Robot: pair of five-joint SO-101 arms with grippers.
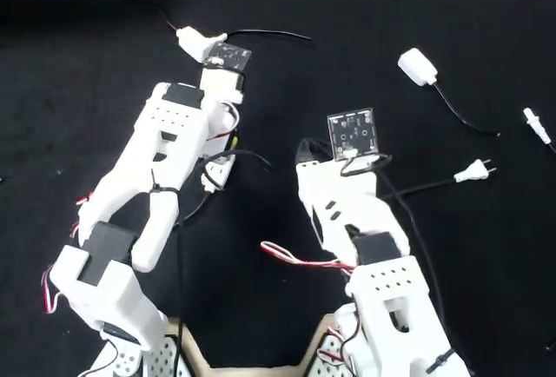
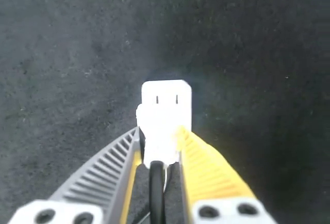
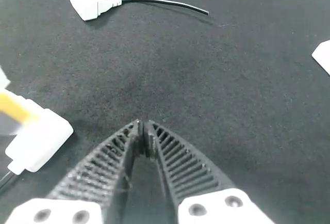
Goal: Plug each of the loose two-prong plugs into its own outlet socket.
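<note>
A small white plastic outlet socket [image 2: 166,108] with two narrow slots in its face is pinched in the left claw [image 2: 160,133]. One ribbed grey finger [image 2: 111,164] and one yellow finger [image 2: 206,167] press its sides, and its black cord [image 2: 156,193] runs back between them. In the high view this socket hangs beside the white left arm [image 1: 165,151], between it and the white right arm [image 1: 347,203], close over the black cloth counter [image 1: 78,90]; whether it touches the cloth cannot be told. The right wrist view shows it just beside the right claw [image 3: 143,128], whose black ribbed fingers [image 3: 180,167] are pressed together with nothing between them. A second white socket [image 3: 85,1] on a short black lead [image 3: 165,3] lies loose farther out on the counter. Toward the right side of the high view, a white two-prong plug [image 1: 473,168] lies flat, prongs pointing right, its dark wire [image 1: 426,188] trailing left toward the right arm. Another slim white plug [image 1: 536,123] lies near the right edge. A rounded white block [image 1: 417,66] lies beyond both plugs, well apart from the sockets.
</note>
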